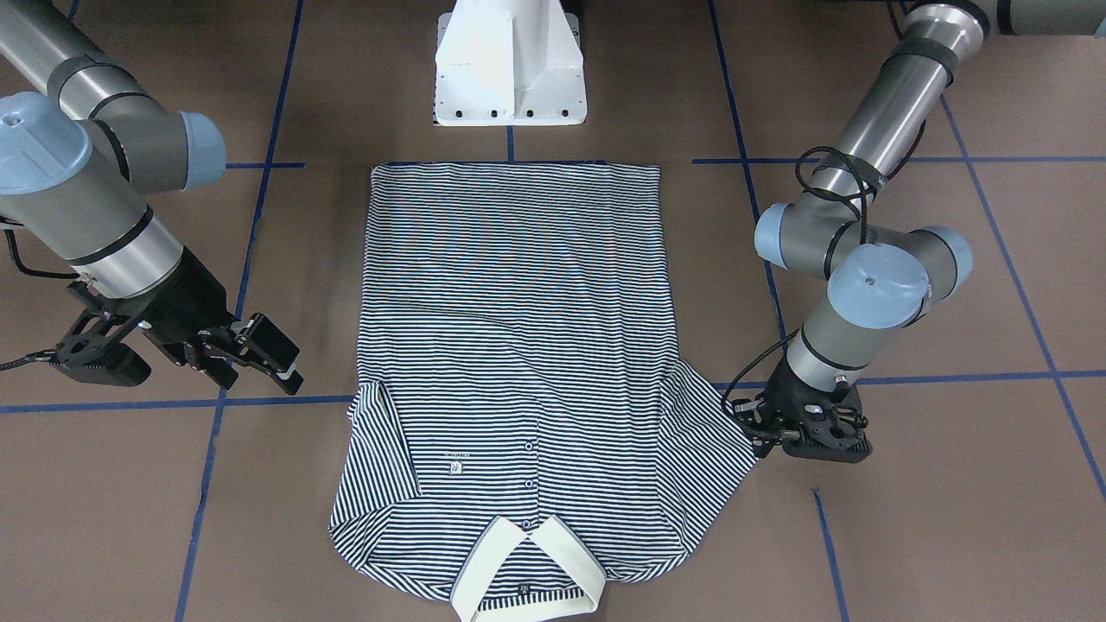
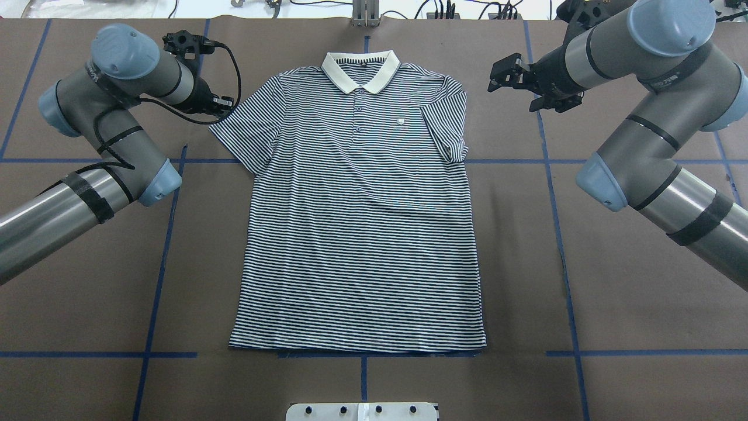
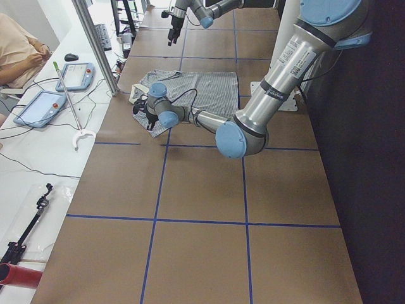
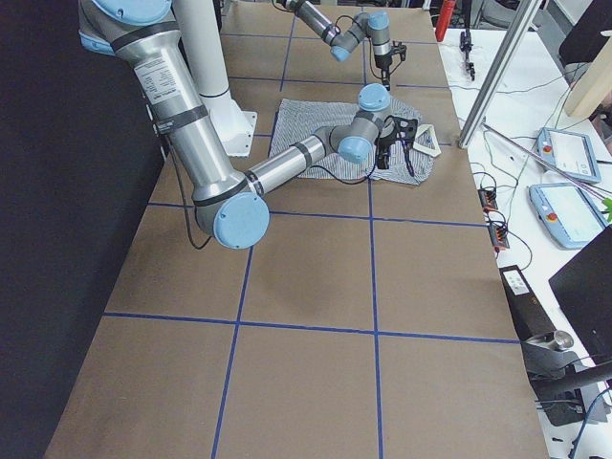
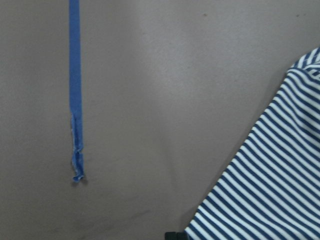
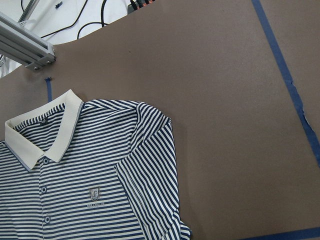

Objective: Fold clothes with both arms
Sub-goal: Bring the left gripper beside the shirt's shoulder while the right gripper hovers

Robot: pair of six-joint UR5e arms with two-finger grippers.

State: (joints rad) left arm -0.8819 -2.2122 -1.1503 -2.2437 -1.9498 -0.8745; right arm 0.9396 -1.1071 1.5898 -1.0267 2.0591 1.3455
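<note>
The navy-and-white striped polo shirt [image 1: 518, 328] lies flat and face up on the brown table, its cream collar [image 2: 359, 70] on the far side from the robot. It also shows in the overhead view [image 2: 356, 234]. My left gripper [image 2: 222, 107] is low at the tip of the shirt's right sleeve [image 1: 721, 432]. Its fingers are hidden, so I cannot tell whether it grips the sleeve. The left wrist view shows the sleeve's edge [image 5: 280, 175] close by. My right gripper [image 1: 251, 354] is open and empty, above the table beside the left sleeve [image 2: 453, 131], which is partly folded inward.
The white pedestal base [image 1: 510, 69] stands at the shirt's hem side. Blue tape lines [image 2: 163, 245] cross the brown table. A desk with tablets [image 3: 50, 95] and cables runs along the table's far edge, and a person [image 3: 19, 50] sits there.
</note>
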